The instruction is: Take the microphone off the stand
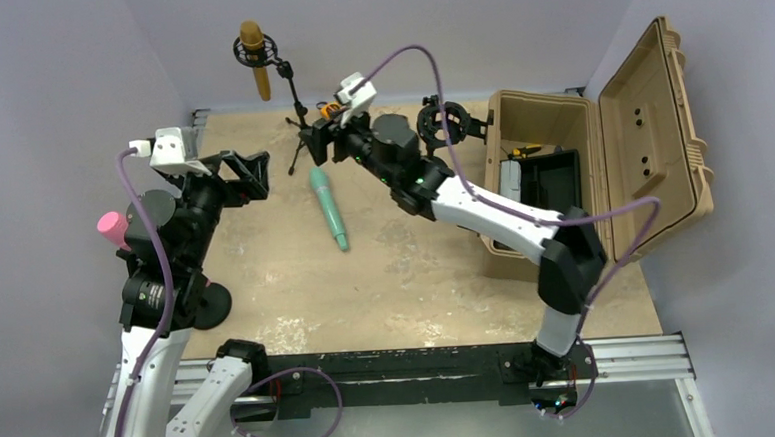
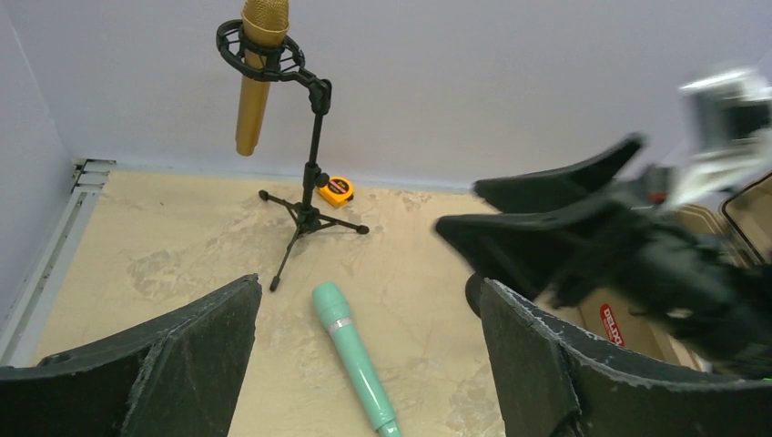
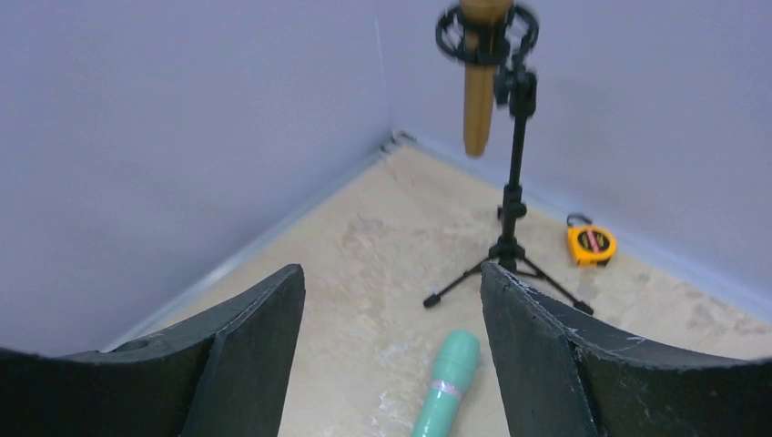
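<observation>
A gold microphone (image 1: 255, 60) hangs upright in the black ring mount of a small tripod stand (image 1: 296, 123) at the table's far edge. It also shows in the left wrist view (image 2: 256, 77) and the right wrist view (image 3: 479, 77). My left gripper (image 1: 251, 176) is open and empty, left of the stand and nearer me. My right gripper (image 1: 317, 142) is open and empty, just right of the stand's legs. In the left wrist view the right gripper (image 2: 546, 228) fills the right side.
A teal microphone (image 1: 329, 208) lies flat on the table in front of the stand. A yellow tape measure (image 2: 336, 191) sits behind the stand's legs. An open tan case (image 1: 601, 157) stands at the right. A second black mount (image 1: 447, 123) sits beside it. A pink object (image 1: 112, 228) is behind the left arm.
</observation>
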{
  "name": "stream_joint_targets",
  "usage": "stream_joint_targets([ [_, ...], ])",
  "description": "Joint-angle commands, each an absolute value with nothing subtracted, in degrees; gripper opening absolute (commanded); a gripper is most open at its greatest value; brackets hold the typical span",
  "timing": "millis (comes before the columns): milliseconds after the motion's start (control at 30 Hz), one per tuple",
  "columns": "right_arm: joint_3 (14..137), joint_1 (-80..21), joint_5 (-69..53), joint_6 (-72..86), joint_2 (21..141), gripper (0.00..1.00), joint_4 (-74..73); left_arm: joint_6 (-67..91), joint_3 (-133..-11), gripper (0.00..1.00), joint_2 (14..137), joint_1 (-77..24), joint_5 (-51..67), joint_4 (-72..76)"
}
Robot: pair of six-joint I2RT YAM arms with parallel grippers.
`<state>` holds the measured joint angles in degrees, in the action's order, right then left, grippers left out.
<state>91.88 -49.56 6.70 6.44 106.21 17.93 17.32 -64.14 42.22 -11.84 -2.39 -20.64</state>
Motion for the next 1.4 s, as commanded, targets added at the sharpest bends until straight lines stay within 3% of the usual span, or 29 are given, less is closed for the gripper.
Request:
stream_joint_targets([
  [0, 83.88, -49.87, 7.03, 6.63, 95.54, 0.69, 23.54, 16.53, -64.42, 0.87, 41.85, -12.24, -2.81, -18.70],
  [233, 75.13, -47.51, 21.98, 9.25, 79.44, 0.67, 23.80, 18.30, -65.33, 0.87, 42.21, -12.38, -0.27, -19.25],
  [333, 71.69, -43.61, 24.42, 9.54, 73.50, 0.61, 21.86, 18.37, -65.48, 0.87, 41.91, -12.80, -0.26, -19.32],
  [500, 69.96, -31.15, 14.33, 11.49, 69.99, 0.62, 17.92, 18.24, -65.57, 0.87, 41.67, -13.26, -0.26, -19.51],
  [633, 71.64, -27.55, 9.93, 14.54, 72.25, 0.64, 15.28, 17.89, -65.31, 0.87, 41.94, -13.74, -0.77, -19.42],
  [867, 69.00, -16.80, -12.05, 17.00, 74.89, 0.65, 21.77, 18.18, -65.20, 0.91, 43.06, -14.59, 2.50, -18.62],
  [1033, 69.28, -10.75, -20.38, 17.35, 79.41, 0.65, 25.24, 18.58, -65.13, 0.95, 44.66, -15.23, 7.78, -17.44],
  [1233, 73.54, -7.76, -29.27, 14.15, 88.08, 0.65, 26.85, 19.45, -65.28, 0.96, 47.67, -16.01, 11.99, -16.68],
  [1367, 69.06, -6.38, -40.01, 16.95, 89.15, 0.66, 33.16, 20.11, -65.38, 0.96, 49.28, -16.46, 13.29, -16.61],
])
